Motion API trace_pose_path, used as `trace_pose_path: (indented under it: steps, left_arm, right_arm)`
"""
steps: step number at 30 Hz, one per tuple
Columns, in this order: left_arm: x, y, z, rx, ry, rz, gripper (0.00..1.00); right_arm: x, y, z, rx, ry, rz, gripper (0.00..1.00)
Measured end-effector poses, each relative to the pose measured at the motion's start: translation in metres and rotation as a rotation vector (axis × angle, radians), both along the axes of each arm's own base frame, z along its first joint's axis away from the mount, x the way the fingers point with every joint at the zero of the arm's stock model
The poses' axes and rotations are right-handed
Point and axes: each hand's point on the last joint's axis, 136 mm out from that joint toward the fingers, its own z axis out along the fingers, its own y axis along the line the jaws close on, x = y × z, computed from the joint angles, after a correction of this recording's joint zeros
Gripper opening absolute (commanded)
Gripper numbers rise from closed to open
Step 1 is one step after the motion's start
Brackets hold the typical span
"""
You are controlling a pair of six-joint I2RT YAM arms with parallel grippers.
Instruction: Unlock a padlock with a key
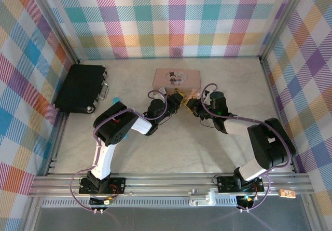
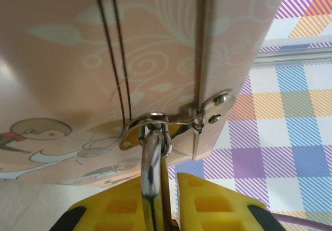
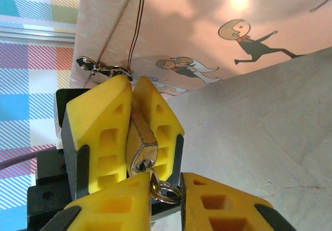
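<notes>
Toward the bench's (image 1: 155, 153) far edge, gripping padlock (image 3: 140, 137) with left fingers (image 3: 104, 132) and key (image 3: 154, 181) with right fingers (image 3: 218, 205), risks off-axis twisting, jamming the key.

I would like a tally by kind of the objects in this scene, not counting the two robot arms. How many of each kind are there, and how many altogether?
pink tin box: 1
black case: 1
padlock: 1
key: 1
blue object: 1
Total: 5
</notes>
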Motion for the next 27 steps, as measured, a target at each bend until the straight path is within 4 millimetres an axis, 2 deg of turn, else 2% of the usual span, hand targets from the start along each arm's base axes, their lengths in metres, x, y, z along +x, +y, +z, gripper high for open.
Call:
trace_pose_path:
  steps: [3, 11, 15, 17, 19, 22, 27]
  left_arm:
    - [0.002, 0.002, 0.0, -0.001, -0.001, 0.016, 0.0]
    - [0.001, 0.0, -0.001, 0.0, 0.0, 0.025, 0.0]
    - [0.0, -0.002, -0.001, 0.001, 0.0, 0.023, 0.0]
    - [-0.001, -0.002, -0.001, 0.001, 0.0, 0.022, 0.0]
    - [-0.001, -0.003, -0.001, 0.001, 0.0, 0.021, 0.0]
    - [-0.002, -0.003, 0.0, -0.003, 0.0, 0.02, 0.0]
    - [-0.002, -0.003, 0.003, -0.012, -0.009, 0.02, 0.0]
  right_arm:
    - [0.002, 0.002, 0.001, 0.019, -0.001, -0.006, 0.18]
    - [0.001, 0.009, 0.003, 0.087, 0.019, -0.021, 0.26]
    - [-0.002, 0.006, 0.001, 0.103, 0.032, -0.04, 0.37]
    - [-0.004, 0.004, 0.002, 0.101, 0.034, -0.052, 0.39]
    - [-0.006, 0.001, 0.007, 0.098, 0.025, -0.064, 0.37]
    - [-0.006, -0.001, 0.019, 0.098, -0.009, -0.073, 0.3]
    - [-0.004, 0.0, 0.014, 0.096, -0.005, -0.075, 0.25]
